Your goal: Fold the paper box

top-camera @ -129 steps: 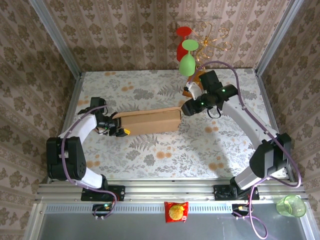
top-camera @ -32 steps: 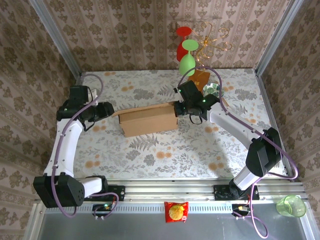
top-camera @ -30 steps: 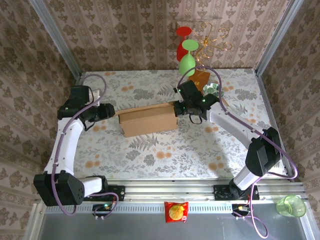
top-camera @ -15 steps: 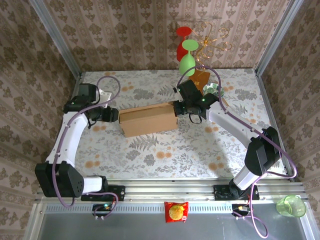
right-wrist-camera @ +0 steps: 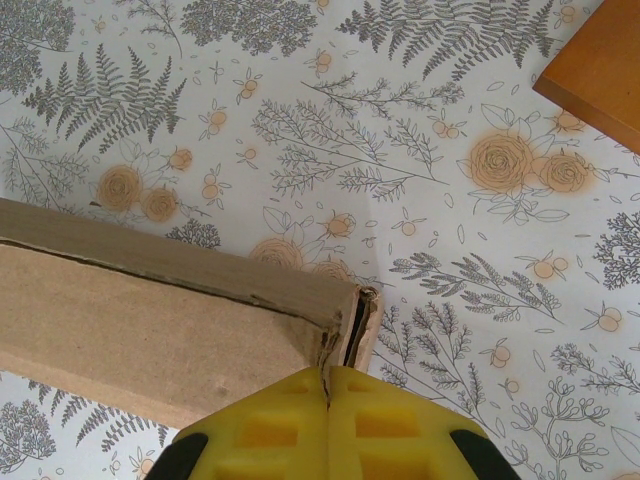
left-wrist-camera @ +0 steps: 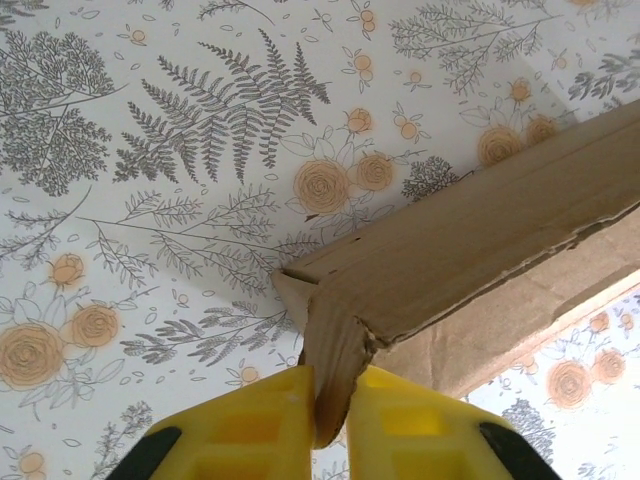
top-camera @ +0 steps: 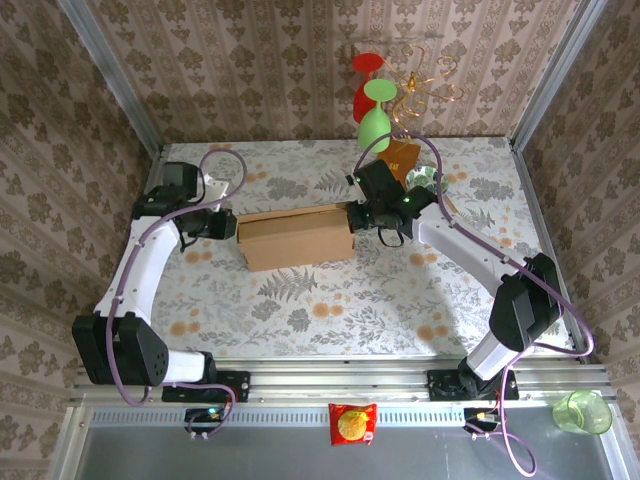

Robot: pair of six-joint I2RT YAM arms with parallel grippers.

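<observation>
We log paper box (top-camera: 297, 238): long axis L–R betw. arms; left gripper (left-wrist-camera: 330, 408) pinches L-end flap, right gripper (right-wrist-camera: 327, 402) closed at R corner.

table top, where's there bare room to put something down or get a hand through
Widest free patch: the front strip of table between the paper box and the near rail. Also free: the back-left stretch between box and rear wall. Crowded: the back right by the glass rack, and both box ends, where the left gripper and right gripper sit.
</observation>
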